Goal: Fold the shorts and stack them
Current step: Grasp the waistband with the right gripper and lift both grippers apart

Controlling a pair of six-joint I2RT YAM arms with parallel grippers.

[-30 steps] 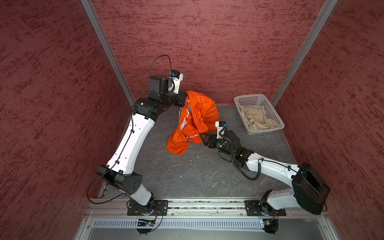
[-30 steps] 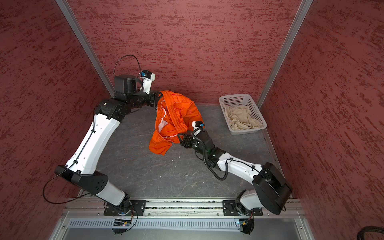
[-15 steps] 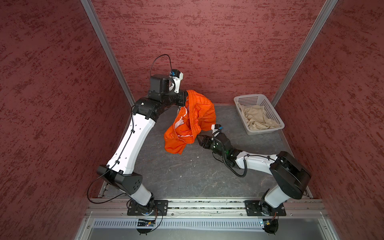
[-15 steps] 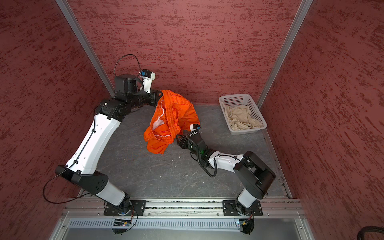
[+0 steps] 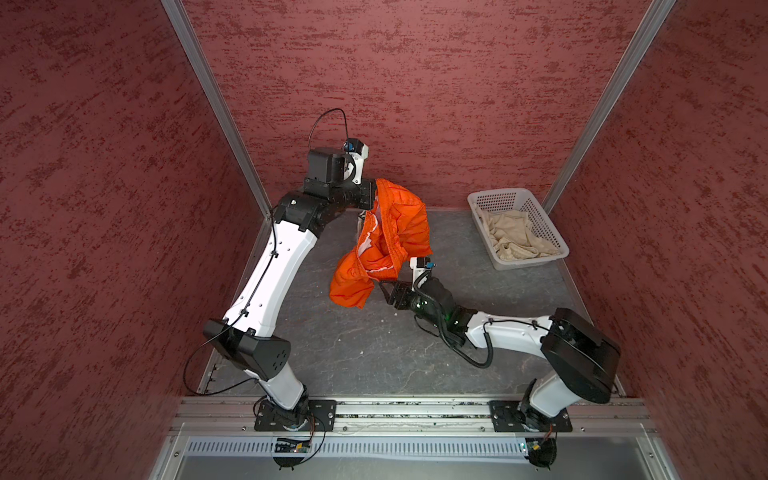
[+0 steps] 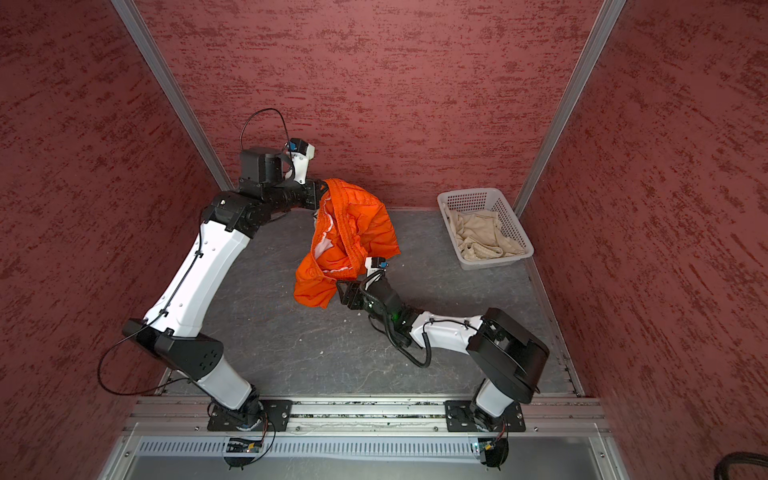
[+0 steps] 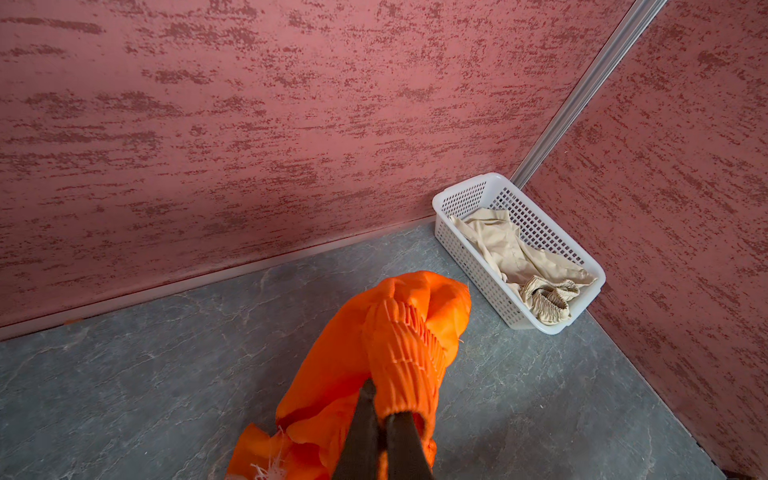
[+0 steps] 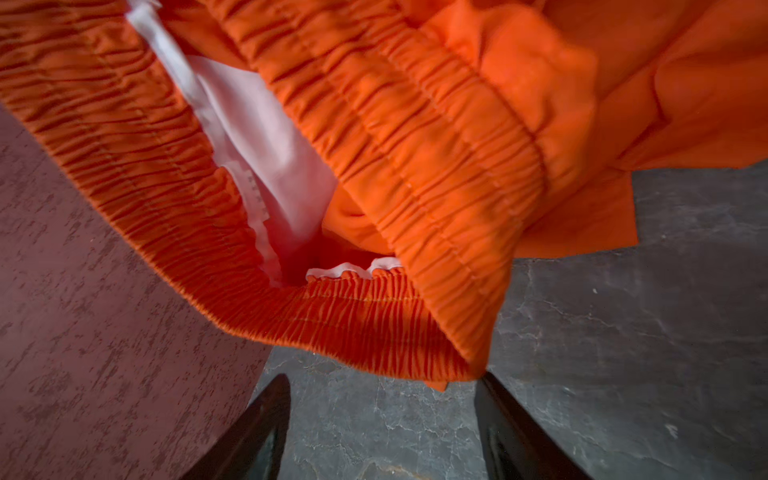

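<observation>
The bright orange cloth shorts [image 5: 390, 237] hang in the air over the back half of the grey, stone-veined table [image 5: 374, 353]. They are bunched into soft folds, and the lowest fold droops toward the table's middle. The elastic waistband is closely ribbed and gathered, and it gapes open to show a smooth white lining [image 8: 266, 137].

The left gripper [image 7: 380, 409] is raised near the back edge. Its dark fingers are pinched tight on the ribbed waistband, and the cloth bulges out beyond their tips.

The right gripper [image 8: 382, 382] sits low beside the hanging cloth with its glossy black fingers [image 8: 511, 424] spread apart and nothing between them. A folded corner of the waistband hangs just ahead of the tips and close to one of them. Whether it touches that tip cannot be told.

In the back right corner of the table stands a white perforated plastic basket [image 5: 496, 193]. It is rectangular with rounded corners. A crumpled beige pair of shorts [image 5: 515, 232] lies inside it, with its gathered waist toward the basket's near end.
</observation>
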